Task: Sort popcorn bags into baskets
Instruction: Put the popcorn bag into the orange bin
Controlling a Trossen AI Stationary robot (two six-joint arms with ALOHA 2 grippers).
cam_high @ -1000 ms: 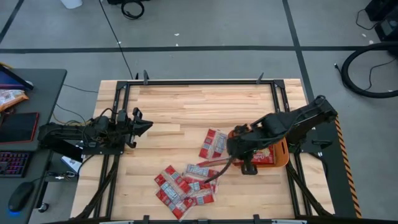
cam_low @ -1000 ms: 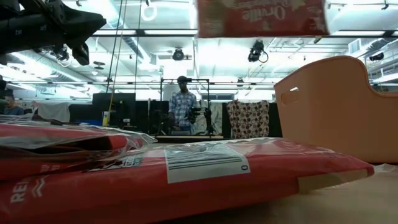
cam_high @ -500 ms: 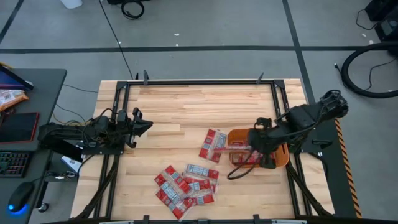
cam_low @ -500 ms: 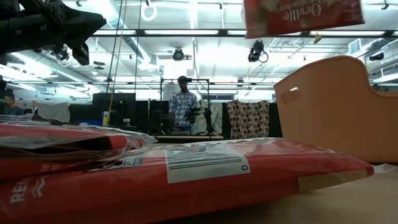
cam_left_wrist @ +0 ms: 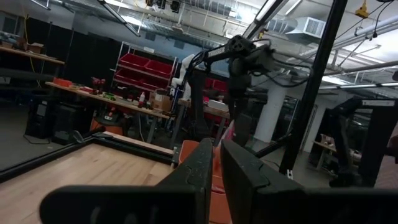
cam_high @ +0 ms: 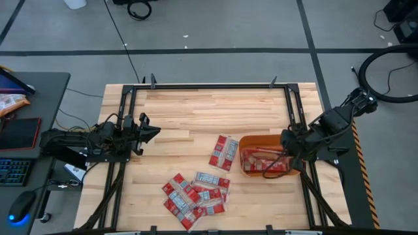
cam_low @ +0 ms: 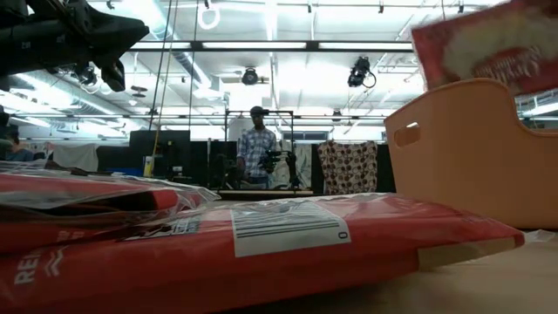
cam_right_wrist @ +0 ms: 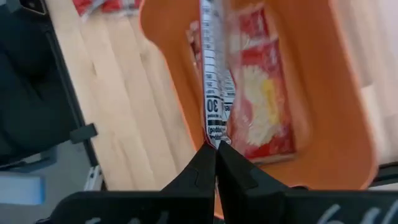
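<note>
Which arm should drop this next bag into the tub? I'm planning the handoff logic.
The right arm. Its tool is shut on a popcorn bag directly above the orange tub, which already holds bags. The left tool waits at the table's left edge, holding nothing.

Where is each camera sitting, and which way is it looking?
High view: above, looking straight down on the wooden table and both arms.
Low view: at tabletop height, looking across popcorn bags into the room; the left arm shows top left.
Left wrist view: on the left arm, looking past its claw toward the right arm.
Right wrist view: looking past the right claw, pinching a popcorn bag over the orange tub.
All four show the tub.
</note>
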